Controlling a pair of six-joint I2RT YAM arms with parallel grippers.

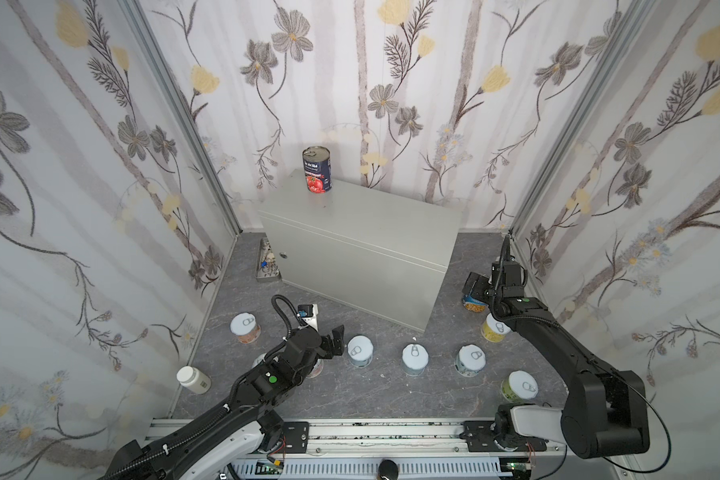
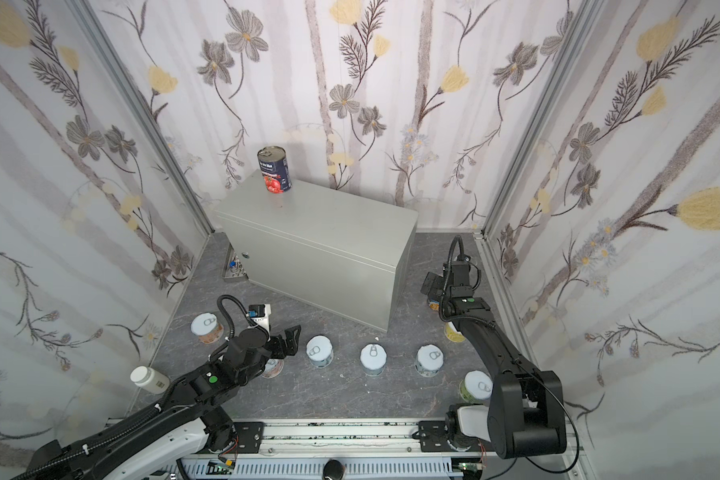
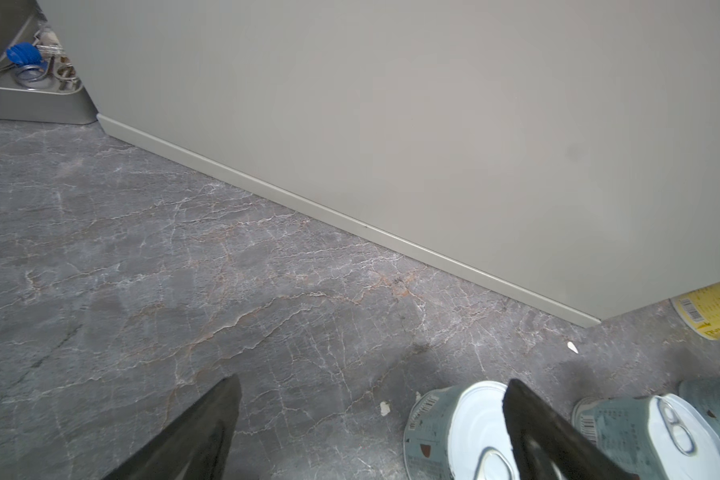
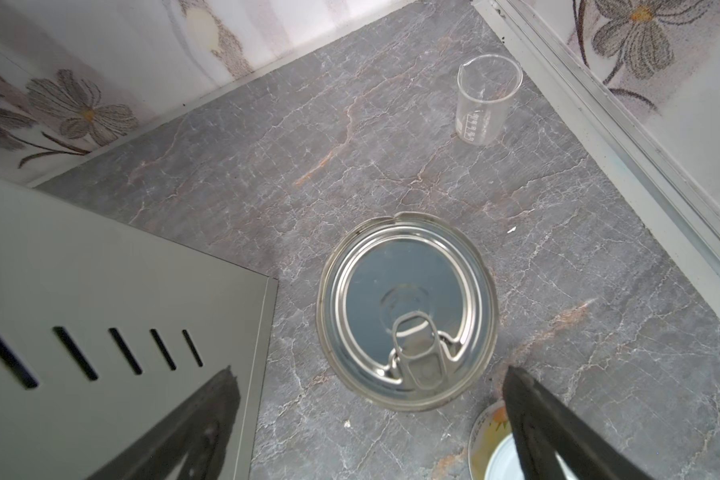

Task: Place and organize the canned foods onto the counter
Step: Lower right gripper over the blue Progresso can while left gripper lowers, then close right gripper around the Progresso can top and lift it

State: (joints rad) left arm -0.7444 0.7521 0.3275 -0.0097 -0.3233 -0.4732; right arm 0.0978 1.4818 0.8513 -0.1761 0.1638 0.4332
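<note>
Cans, tinned food, two kinds. Tall navy-and-red can (image 1: 316,169) stood upright on the counter (image 1: 375,220), near its far left corner. Second tall can (image 4: 406,311) stood on the floor (image 4: 391,145) just beside the counter's end wall, steel pull-tab lid up. It was directly below the right gripper (image 4: 371,374), whose jaws were spread wide and held nothing. Short cans (image 1: 414,359) stood upright in a loose row on the floor before the counter. The left gripper (image 3: 373,384), likewise agape and empty, hovered just beside one of them.

Handling, as judged: rigid steel, probably full and weighty, smooth labels apt to slip. Best taken across the round side wall at mid-height, clear of rim and tab. The tall can looked to fill most of the jaw span.
</note>
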